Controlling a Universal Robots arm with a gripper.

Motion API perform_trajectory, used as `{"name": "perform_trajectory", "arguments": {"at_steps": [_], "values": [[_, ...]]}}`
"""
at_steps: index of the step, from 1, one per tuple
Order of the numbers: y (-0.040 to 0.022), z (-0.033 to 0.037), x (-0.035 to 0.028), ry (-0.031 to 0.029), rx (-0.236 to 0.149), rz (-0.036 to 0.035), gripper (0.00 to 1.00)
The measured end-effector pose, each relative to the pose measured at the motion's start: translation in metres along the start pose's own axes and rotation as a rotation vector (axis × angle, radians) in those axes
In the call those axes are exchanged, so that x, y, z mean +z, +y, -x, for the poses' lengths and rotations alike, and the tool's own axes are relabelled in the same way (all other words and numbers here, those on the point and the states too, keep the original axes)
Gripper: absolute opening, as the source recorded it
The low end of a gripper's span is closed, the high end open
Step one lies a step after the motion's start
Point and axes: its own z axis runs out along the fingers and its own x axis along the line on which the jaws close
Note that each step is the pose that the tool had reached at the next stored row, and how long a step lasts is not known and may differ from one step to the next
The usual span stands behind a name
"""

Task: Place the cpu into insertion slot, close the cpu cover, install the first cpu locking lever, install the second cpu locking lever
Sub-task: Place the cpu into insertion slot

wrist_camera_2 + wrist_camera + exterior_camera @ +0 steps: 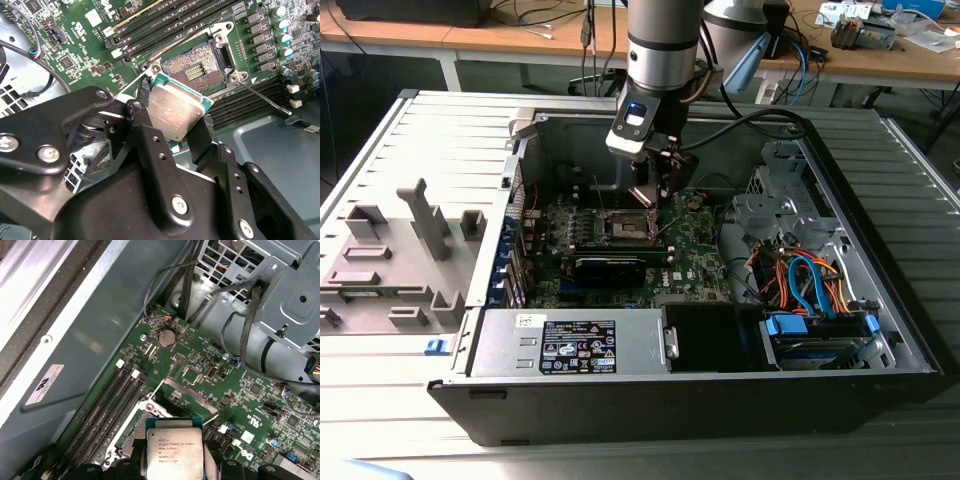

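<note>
My gripper (172, 120) is shut on the cpu (175, 111), a flat square chip with a silvery top and green edge, held tilted just above the motherboard (85, 30). The insertion slot (195, 70) lies open beside the chip, its dark contact field bare. A thin locking lever (265, 97) sticks out to one side of it. In the first wrist view the cpu (174, 450) sits between the black fingers (131, 467), and the cpu cover (192, 392) stands raised behind the socket. In the exterior view the gripper (658, 195) hovers just above the insertion slot (625, 228).
The work is inside an open computer case (880, 260). Long memory slots (165, 25) flank the socket. A power supply (570, 345) lies at the front, and a drive cage with coloured cables (810, 290) at the exterior view's right. A grey fixture (410, 250) sits outside, left.
</note>
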Motion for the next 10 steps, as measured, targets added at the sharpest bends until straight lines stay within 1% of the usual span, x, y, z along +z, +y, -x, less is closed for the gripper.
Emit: {"name": "perform_trajectory", "arguments": {"at_steps": [10], "values": [[0.0,0.0,0.0007,-0.0013,0.005,-0.001,0.55]]}}
